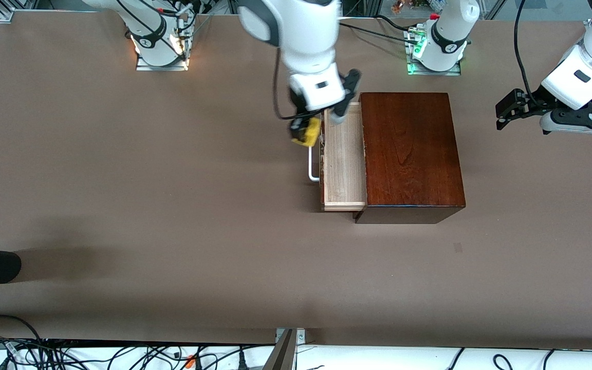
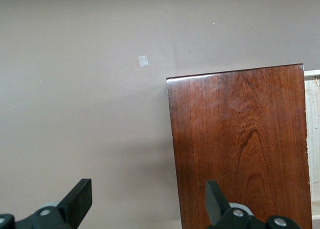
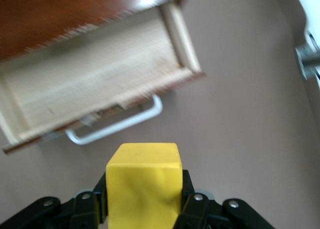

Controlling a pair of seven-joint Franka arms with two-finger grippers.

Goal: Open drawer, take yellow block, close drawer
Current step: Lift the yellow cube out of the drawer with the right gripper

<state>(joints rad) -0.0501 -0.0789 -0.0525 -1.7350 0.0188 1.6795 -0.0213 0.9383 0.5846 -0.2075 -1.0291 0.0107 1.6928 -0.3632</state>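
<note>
My right end effector, clamped on the yellow block, hangs over the white handle of the open drawer, while my left end effector waits open.

My black right pincer grips a bright yellow block; pale-wood drawer, white handle, reddish-brown grained box, brown table.
</note>
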